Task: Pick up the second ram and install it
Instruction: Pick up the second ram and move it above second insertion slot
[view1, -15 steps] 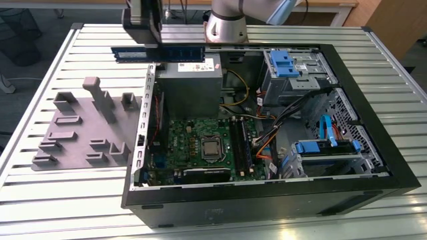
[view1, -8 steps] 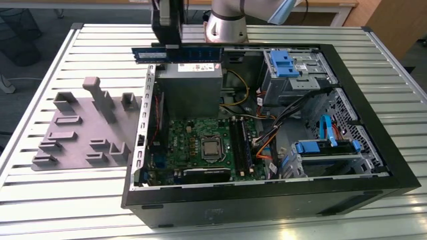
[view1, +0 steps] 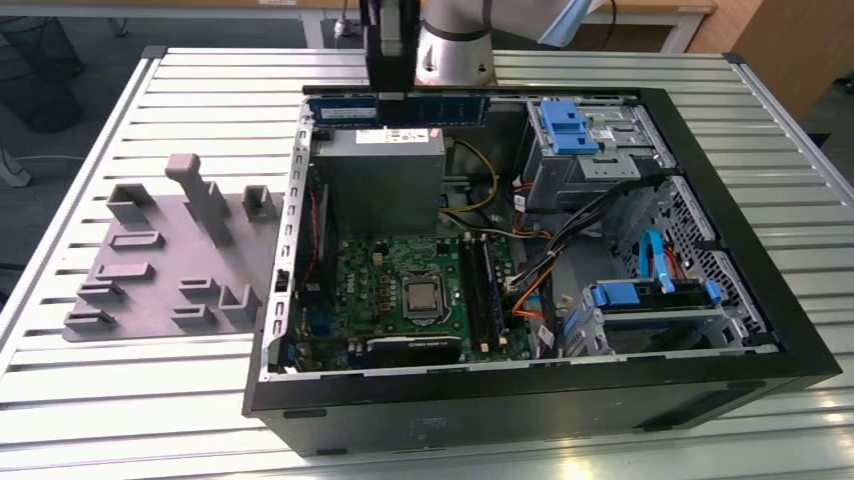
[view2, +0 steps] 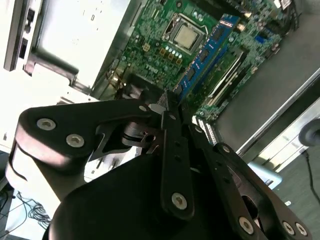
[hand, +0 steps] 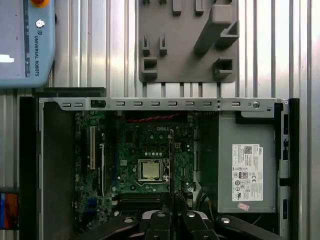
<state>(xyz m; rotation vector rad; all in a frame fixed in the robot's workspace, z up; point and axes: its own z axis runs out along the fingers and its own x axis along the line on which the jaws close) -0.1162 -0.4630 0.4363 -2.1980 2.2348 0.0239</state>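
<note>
My gripper (view1: 390, 97) is shut on the second ram (view1: 434, 108), a long dark-blue stick with a white label. I hold it level above the case's far edge, over the power supply (view1: 380, 165). In the second wrist view the ram (view2: 205, 52) sticks out from between the black fingers (view2: 175, 130) toward the green motherboard (view2: 150, 45). In the first wrist view the ram (hand: 171, 160) is edge-on, a thin dark line rising from the gripper (hand: 172, 220). The memory slots (view1: 481, 295) lie beside the processor socket (view1: 423, 297), well below the ram.
The black open computer case (view1: 747, 300) lies on a slatted metal table (view1: 200, 100). A grey holder fixture (view1: 174, 250) sits on the exterior view's left. Drive bays with light-blue clips (view1: 574, 125) and loose cables (view1: 534, 235) crowd the case's other side. A teach pendant (hand: 25, 42) lies on the table.
</note>
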